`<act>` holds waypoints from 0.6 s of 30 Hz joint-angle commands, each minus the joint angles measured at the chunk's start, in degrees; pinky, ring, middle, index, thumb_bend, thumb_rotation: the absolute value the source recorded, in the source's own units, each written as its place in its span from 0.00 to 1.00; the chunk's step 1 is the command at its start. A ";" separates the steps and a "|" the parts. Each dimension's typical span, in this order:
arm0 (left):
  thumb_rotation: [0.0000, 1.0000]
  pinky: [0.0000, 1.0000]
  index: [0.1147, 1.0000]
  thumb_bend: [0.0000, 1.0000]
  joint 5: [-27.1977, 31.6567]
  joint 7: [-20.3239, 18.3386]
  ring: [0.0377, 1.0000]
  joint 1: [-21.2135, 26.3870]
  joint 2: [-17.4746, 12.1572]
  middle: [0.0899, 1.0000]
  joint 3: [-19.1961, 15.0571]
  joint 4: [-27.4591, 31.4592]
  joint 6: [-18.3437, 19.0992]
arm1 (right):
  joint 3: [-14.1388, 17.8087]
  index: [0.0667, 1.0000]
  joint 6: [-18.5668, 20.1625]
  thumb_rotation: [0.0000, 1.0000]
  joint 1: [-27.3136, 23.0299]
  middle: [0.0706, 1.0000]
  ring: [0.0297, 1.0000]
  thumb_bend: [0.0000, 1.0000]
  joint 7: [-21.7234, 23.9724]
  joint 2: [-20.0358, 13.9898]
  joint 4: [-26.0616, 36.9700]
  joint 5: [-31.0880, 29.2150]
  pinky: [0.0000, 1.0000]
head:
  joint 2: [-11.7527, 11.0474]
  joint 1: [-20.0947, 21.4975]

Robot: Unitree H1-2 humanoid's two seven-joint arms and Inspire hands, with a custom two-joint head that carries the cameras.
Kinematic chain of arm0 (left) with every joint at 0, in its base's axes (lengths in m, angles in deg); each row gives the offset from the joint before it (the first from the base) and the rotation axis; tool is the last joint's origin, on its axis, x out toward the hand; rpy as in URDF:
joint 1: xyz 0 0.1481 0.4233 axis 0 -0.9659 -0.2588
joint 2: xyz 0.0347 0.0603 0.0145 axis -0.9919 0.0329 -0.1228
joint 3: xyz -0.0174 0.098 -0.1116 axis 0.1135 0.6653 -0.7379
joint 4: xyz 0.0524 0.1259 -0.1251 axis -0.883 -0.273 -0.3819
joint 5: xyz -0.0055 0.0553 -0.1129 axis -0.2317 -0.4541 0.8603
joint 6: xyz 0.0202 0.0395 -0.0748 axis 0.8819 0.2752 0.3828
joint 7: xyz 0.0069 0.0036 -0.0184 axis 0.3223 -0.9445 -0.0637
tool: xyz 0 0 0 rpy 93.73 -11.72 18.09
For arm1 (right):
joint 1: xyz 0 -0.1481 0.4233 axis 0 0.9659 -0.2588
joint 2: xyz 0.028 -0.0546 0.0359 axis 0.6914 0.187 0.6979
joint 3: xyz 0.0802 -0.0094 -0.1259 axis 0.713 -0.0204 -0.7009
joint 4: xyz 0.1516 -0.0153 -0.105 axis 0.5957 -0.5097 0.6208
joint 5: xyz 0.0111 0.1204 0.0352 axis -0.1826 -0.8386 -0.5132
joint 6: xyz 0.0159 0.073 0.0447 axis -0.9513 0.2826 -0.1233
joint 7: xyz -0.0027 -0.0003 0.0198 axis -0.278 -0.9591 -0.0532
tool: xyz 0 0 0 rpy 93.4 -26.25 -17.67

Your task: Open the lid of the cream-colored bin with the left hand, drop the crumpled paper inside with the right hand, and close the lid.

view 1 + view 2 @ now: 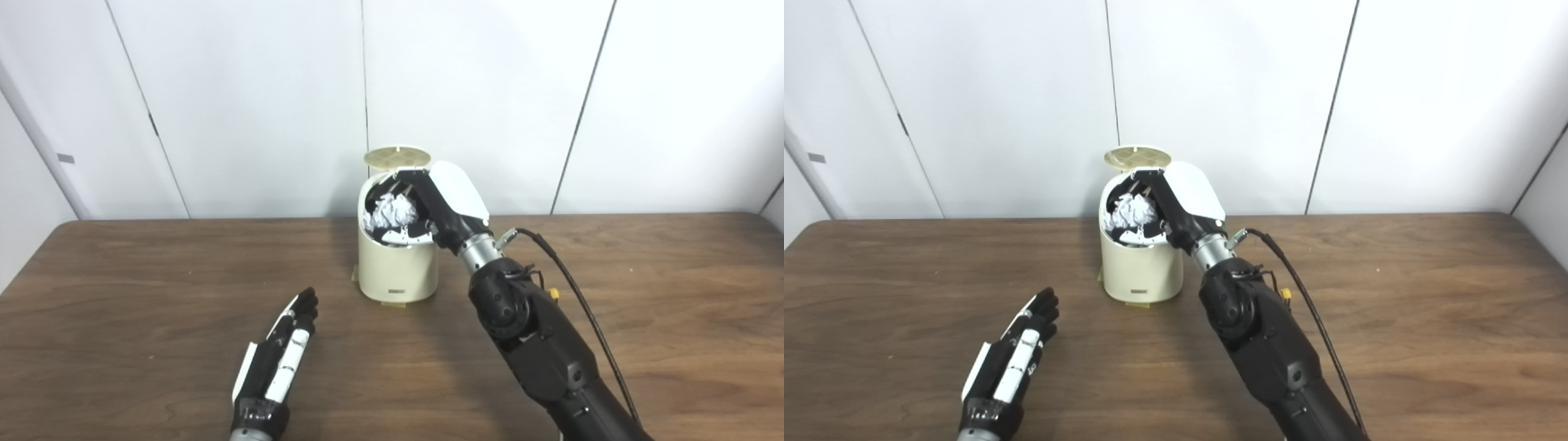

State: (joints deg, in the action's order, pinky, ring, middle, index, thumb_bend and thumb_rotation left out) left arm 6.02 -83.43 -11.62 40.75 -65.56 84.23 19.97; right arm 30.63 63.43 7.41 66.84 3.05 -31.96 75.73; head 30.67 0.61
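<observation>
Left hand (277,361): is nearest, held above the wooden table (122,306), near and left of the bin; its fingers are stretched out together and it holds nothing.
Right arm (539,343): rises from the near right and slants far-left toward the bin.
Cream-colored bin (398,269): stands upright at mid-table, toward the far edge.
Right hand (438,202): sits over the bin's mouth, curled around the paper; whether the grasp has loosened I cannot tell, though it seems closed.
Crumpled paper (392,211): a white ball at the bin's opening, level with the rim, against the right hand.
Lid (397,157): stands open behind the mouth, with no hand on it.
Step in hand: dropping the paper.
Next move: likely the right hand lets go and lifts clear, then the lid gets pushed down.
</observation>
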 commanded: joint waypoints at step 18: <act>0.70 1.00 0.94 0.54 0.24 0.03 0.96 -0.14 0.22 0.94 -0.36 1.52 -1.41 | -2.72 0.65 7.85 0.14 -2.59 0.71 0.68 0.85 7.74 -2.18 5.51 1.95 0.62 | 0.10 0.79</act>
State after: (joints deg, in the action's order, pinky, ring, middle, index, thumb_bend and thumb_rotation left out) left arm 6.06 -83.49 -11.62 40.70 -65.85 84.24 19.99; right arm 27.59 70.97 6.59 75.07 1.33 -27.64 76.97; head 30.67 1.32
